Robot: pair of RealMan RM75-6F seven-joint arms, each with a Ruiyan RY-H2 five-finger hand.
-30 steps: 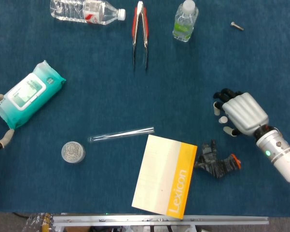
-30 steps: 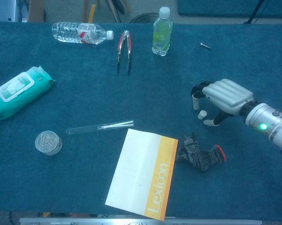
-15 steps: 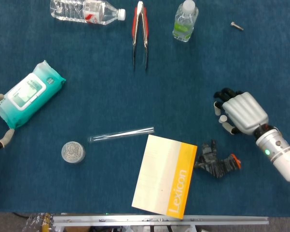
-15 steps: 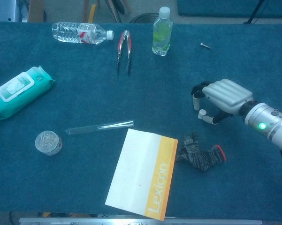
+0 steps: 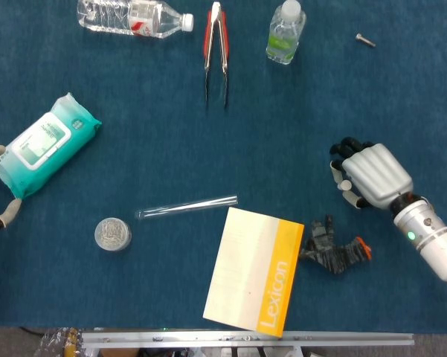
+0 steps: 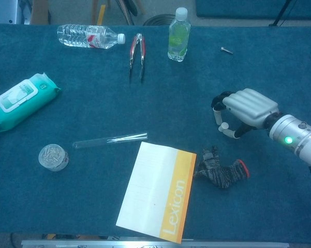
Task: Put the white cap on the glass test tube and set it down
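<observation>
Clutter on the blue table cloth (image 5: 134, 156)

Far edge: lying water bottle (image 5: 134, 16), red-handled tongs (image 5: 215, 50), upright green-label bottle (image 5: 285, 32), small bolt (image 5: 365, 40). Left: teal wet-wipes pack (image 5: 43, 144), round tin (image 5: 112, 234). Near edge: Lexicon booklet (image 5: 256, 270) touching a crumpled glove (image 5: 333, 248).

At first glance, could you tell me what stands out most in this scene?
The right hand at the right of the blue table closes its fingers round the small white cap. The glass test tube lies flat near the middle, just above the yellow and white Lexicon booklet at the front edge.
</observation>
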